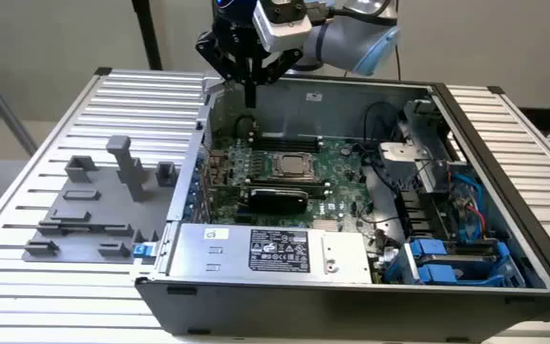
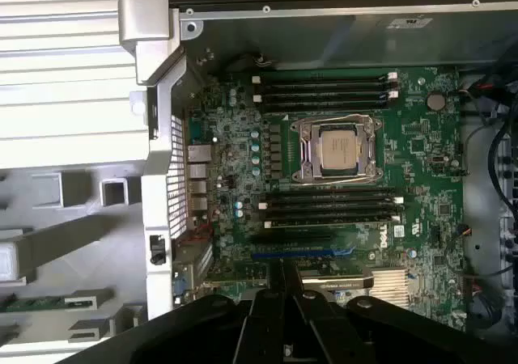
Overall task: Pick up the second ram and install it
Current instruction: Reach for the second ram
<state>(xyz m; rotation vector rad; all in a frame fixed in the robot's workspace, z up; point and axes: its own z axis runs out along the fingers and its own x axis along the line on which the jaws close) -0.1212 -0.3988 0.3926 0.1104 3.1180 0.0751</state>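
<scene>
A robot arm's black gripper (image 1: pixel 250 75) (image 2: pixel 285 293) hangs over an open dark grey computer case (image 1: pixel 504 143) that rests on a ribbed aluminium tabletop (image 1: pixel 55 294). Its jaws are closed tight on the second ram (image 1: pixel 251 93) (image 2: pixel 284 267), a thin, flat, dark memory stick. In the exterior view the stick points straight down from the jaws, held in the air near a far corner of the case; in the wrist view it appears edge-on as a narrow dark strip pinched between the two black fingers (image 2: pixel 312 315). Below the jaws, on the floor of the case, lies a green motherboard (image 1: pixel 342 172) (image 2: pixel 421 146). At its middle sits a square silver processor socket (image 1: pixel 294 165) (image 2: pixel 337 147), with long black memory slots on either side of it, one group (image 2: pixel 324 89) by the case wall and one group (image 2: pixel 332 206) nearer the jaws. A silver power supply box with a black label (image 1: pixel 280 251) fills the near edge of the case. Outside the case, off to one side of the jaws, grey plastic holder blocks (image 1: pixel 84 215) stand on the tabletop
</scene>
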